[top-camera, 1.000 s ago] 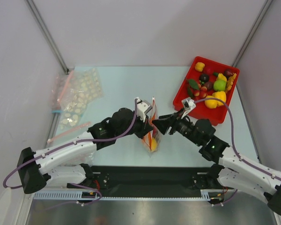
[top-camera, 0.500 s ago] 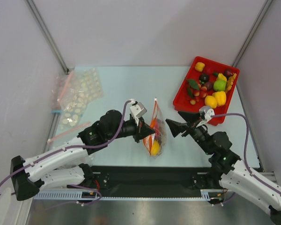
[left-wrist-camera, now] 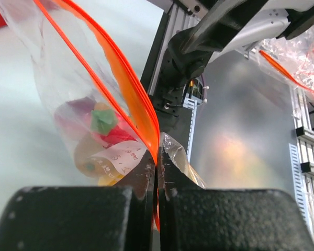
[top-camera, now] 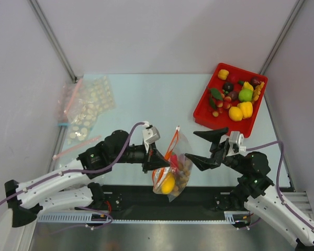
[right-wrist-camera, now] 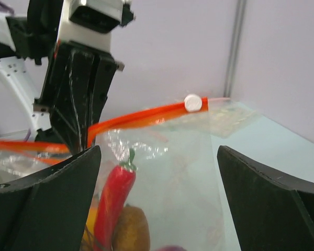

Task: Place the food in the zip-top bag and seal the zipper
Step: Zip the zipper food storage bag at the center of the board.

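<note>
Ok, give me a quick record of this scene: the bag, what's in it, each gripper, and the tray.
Bag: clear zip-top bag, hanging from the left gripper
Zipper: orange strip, its two sides apart
In bag: red chili, yellow fruit, brown nuts
Left gripper: shut on the bag's top edge
Right gripper: open, holding nothing
Tray: red tray, more fruit in it
</note>
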Controlling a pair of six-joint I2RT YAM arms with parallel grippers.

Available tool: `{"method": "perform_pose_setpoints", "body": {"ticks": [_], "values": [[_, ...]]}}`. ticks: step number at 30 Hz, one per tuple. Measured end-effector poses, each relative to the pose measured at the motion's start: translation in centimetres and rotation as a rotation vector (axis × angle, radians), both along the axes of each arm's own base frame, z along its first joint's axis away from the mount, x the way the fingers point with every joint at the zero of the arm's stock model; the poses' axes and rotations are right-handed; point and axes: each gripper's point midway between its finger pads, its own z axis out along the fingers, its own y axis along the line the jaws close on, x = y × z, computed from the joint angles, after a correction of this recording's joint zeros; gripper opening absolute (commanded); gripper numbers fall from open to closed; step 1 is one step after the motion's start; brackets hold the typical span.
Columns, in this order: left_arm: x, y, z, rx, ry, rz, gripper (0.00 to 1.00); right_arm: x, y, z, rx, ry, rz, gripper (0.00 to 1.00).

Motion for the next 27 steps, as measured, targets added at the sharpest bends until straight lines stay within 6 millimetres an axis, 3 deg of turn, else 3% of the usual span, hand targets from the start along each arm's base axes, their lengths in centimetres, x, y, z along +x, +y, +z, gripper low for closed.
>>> {"method": "perform_pose_setpoints", "body": {"ticks": [9,19,27], "values": [[-2.5,4.0,1.1,0.021,0.037,0.003,0.0,-1.4,3.0,-2.7,-0.133,0.053,0.213,1.0],[-4.5,5.4,-2.1,0.184,0.094,-0.103,0.0,-2.6,4.0,-3.5,-0.175,0.056,0.328,0.98],[-7.0,6.0,-1.3,0.147,0.088,-0.25,0.0,-3.6,4.7,-3.6,-0.195,0.054,0.398,0.94]]}}
